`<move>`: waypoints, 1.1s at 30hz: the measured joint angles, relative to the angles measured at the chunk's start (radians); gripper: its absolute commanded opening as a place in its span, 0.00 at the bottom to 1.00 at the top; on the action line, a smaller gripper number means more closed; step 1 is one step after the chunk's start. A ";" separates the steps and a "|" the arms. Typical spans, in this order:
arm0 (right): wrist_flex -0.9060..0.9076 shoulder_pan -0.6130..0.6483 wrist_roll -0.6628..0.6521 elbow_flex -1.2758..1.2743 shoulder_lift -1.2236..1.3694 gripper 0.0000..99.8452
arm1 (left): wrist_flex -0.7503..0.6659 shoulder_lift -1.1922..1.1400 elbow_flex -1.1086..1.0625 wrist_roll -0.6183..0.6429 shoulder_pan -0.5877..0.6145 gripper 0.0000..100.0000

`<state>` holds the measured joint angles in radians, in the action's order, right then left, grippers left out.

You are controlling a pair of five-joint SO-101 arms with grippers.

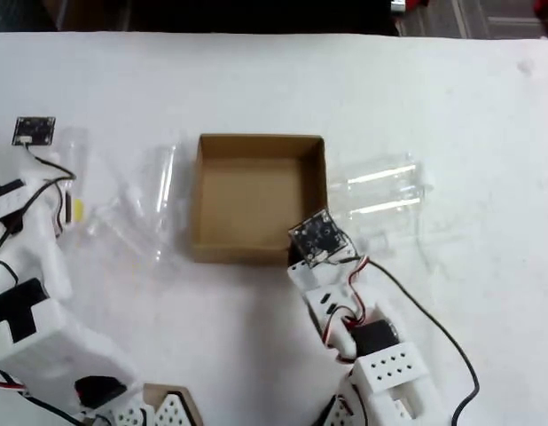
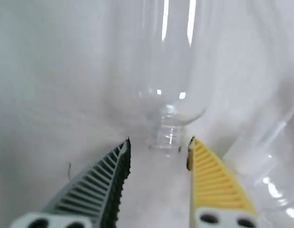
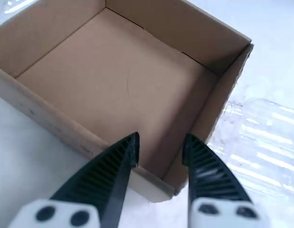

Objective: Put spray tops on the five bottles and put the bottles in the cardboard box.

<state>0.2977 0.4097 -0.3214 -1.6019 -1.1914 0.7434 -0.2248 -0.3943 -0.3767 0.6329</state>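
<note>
Left hand (image 2: pixel 159 142) open, tips just short of the neck of a clear bottle (image 2: pixel 171 71) lying on the white surface (image 2: pixel 52 71). Right hand (image 3: pixel 160 142) open too, above the near wall of the cardboard box (image 3: pixel 42 111); more clear bottles (image 1: pixel 380 191) just beside the box.

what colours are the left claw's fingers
Left claw: one grey, one yellow; best in left wrist view.
</note>
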 measured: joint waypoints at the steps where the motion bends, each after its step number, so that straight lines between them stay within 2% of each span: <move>1: 0.000 0.000 0.000 0.000 0.000 0.13 | 0.000 0.000 0.000 0.026 -0.003 0.19; 5: 0.000 0.000 -0.003 0.000 0.000 0.13 | -0.043 0.000 0.000 0.100 -0.006 0.19; 9: 0.000 0.000 -0.003 0.000 0.000 0.13 | -0.061 0.000 0.000 0.120 -0.006 0.19; 33: 0.000 0.000 -0.003 0.000 0.000 0.13 | -0.055 -0.009 0.000 0.127 -0.064 0.19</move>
<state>0.2977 0.4097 -0.3245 -1.6019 -1.1914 0.6882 -0.2340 -0.3943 -0.2493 0.5685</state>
